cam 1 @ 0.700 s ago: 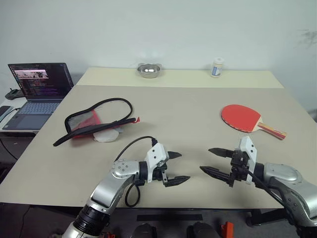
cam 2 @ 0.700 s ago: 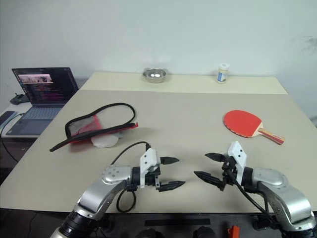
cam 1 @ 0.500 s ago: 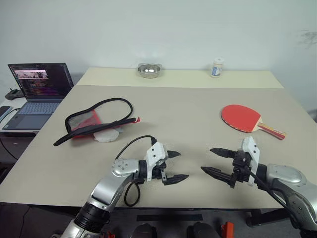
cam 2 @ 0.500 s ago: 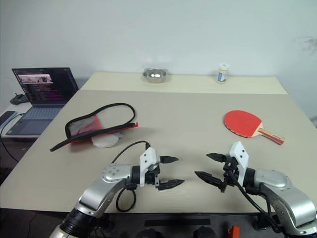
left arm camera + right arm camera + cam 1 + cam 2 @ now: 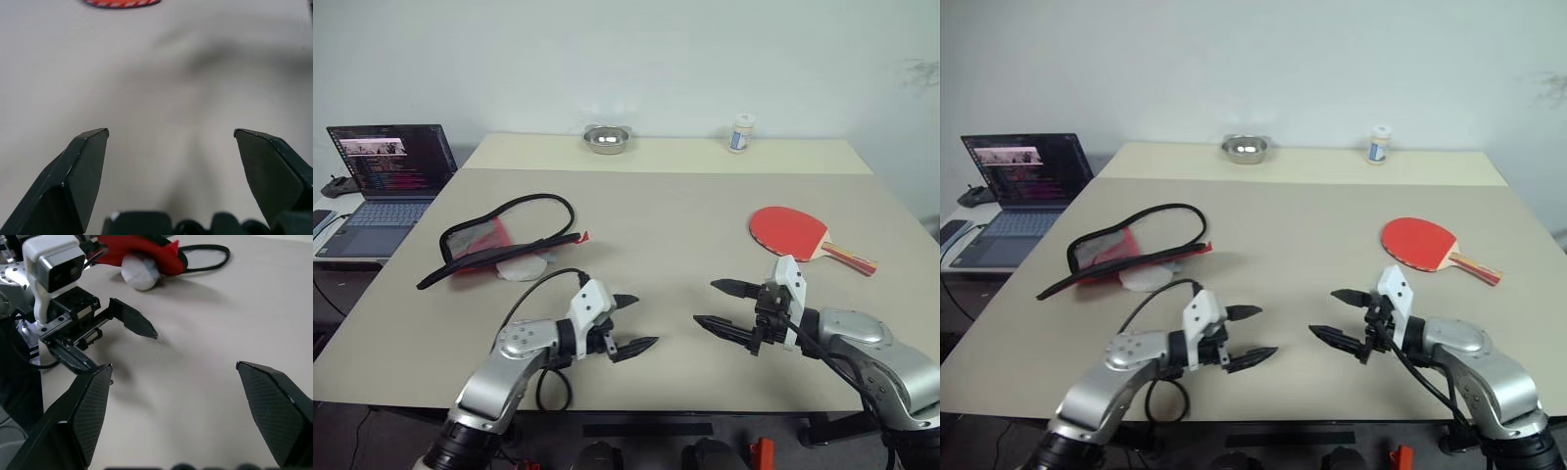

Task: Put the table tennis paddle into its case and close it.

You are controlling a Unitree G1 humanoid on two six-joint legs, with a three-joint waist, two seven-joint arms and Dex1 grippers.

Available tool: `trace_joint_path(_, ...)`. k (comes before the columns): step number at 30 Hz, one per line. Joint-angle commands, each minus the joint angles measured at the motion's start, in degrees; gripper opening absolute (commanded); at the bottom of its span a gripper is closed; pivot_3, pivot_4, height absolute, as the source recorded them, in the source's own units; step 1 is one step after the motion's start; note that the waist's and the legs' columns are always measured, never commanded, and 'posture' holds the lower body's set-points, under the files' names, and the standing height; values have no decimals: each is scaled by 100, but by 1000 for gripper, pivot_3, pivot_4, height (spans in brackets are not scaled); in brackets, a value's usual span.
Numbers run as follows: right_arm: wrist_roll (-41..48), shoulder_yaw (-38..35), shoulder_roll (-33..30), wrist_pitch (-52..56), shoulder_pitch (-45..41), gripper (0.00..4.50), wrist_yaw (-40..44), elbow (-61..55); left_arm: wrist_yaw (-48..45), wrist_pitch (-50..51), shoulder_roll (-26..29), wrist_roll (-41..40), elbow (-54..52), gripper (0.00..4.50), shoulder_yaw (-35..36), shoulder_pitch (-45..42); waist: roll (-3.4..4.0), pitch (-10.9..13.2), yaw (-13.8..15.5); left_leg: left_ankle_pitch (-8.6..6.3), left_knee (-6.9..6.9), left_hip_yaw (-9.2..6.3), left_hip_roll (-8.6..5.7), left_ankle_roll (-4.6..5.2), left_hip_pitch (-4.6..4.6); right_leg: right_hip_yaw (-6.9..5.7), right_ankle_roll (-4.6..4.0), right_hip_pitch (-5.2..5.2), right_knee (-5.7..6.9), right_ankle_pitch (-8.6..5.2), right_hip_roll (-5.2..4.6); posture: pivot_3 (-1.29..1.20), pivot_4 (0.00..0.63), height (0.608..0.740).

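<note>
Red rubber faces up on the table tennis paddle (image 5: 801, 234), which lies flat beyond the right gripper (image 5: 722, 305) and further to its right, well apart. Both that claw and the left gripper (image 5: 630, 321) gape wide, holding nothing. The case (image 5: 499, 242) lies beyond the left gripper, mouth agape. The paddle is probably stiff and light; the wooden handle looks the surest hold. The case looks floppy.

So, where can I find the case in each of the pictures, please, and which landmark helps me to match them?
Left eye view: the case lies open on the table's left part, nearer the laptop than the paddle.
Right eye view: the same place, left of centre.
Left wrist view: I cannot make it out.
Right wrist view: its red side is beyond the left gripper.
Shared landmark: the pale round disc beside it.
</note>
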Motion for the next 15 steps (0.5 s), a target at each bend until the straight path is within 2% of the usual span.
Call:
trace_joint_path(1,184,-273,-158,-26,-11,4445,110,-264,-206,99,144,-325,-519,4500,134,-25,0,0,19,0,0,0,0,0,-1,0,0,0,0,0,0,0,150,740)
trace_joint_path(11,238,-346,-252,-16,237,4445,-9,-511,-636,-78,310,-392,-397,4500,104,-529,-4,-2,41,0,1,2,-4,0,0,0,0,2,-3,0,1,0,150,740)
trace_joint_path(15,224,-338,-207,16,263,4445,-153,-620,-759,-142,431,-474,-212,4500,354,-914,-4,-1,30,0,1,2,-1,0,0,-1,2,1,-2,-1,8,0,150,740)
